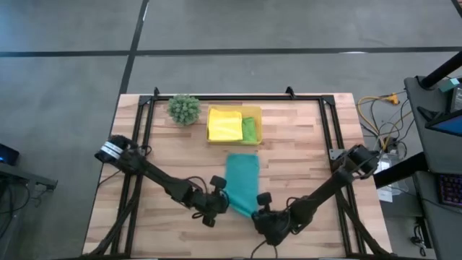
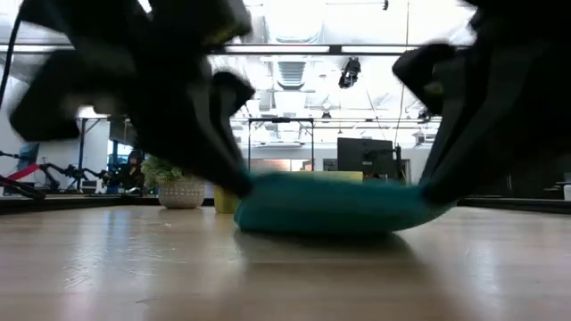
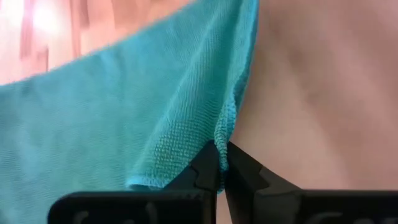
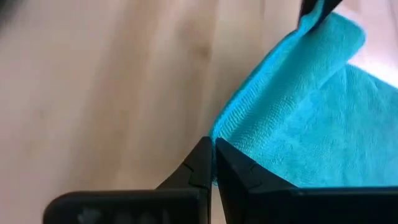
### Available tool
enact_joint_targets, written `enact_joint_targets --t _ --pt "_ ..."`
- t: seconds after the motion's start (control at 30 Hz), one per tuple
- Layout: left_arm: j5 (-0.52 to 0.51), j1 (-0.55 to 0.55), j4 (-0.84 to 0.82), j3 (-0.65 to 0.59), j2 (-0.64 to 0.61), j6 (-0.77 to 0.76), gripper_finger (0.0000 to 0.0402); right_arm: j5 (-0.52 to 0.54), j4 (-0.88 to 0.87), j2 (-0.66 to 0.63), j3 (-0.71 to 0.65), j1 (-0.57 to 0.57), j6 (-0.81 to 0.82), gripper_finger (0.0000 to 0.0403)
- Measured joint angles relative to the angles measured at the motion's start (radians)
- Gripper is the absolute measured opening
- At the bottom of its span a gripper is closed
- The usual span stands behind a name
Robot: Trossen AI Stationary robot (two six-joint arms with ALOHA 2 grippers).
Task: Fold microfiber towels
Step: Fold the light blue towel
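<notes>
Wood table: my left gripper and right gripper each pinch teal towel near-edge corners. Lift evenly, carry toward far edge.

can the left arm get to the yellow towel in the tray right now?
Probably not as it stands: the left gripper is shut on the teal towel at the near edge. The yellow towel lies uncovered in the tray, so the path looks free once it lets go.
</notes>
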Motion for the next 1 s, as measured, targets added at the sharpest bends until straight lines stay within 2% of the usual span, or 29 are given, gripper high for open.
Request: enact_joint_targets --t 0.23,0.33,0.47,0.53,0.63,1.0 --pt "0.036 -0.003 0.014 0.002 -0.101 -0.003 0.0000 -0.050 -0.011 -0.083 0.000 0.000 0.056 0.0009" --pt "0.109 -0.002 0.027 0.006 -0.123 -0.004 0.0000 -0.085 -0.007 -0.110 -0.007 -0.003 0.062 0.0009" --pt "0.275 -0.001 0.077 0.003 -0.125 -0.006 0.0000 -0.151 0.004 -0.134 -0.026 -0.013 0.077 0.0009" --pt "0.326 -0.001 0.079 0.003 -0.118 -0.023 0.0000 -0.180 0.033 -0.143 -0.044 -0.020 0.094 0.0009" --pt "0.336 -0.002 0.072 -0.003 -0.111 -0.076 0.0000 -0.240 0.122 -0.167 -0.090 -0.030 0.121 0.0009" --pt "0.345 0.029 0.096 -0.045 -0.104 -0.080 0.0000 -0.360 0.411 -0.256 -0.305 -0.106 0.222 0.0009"
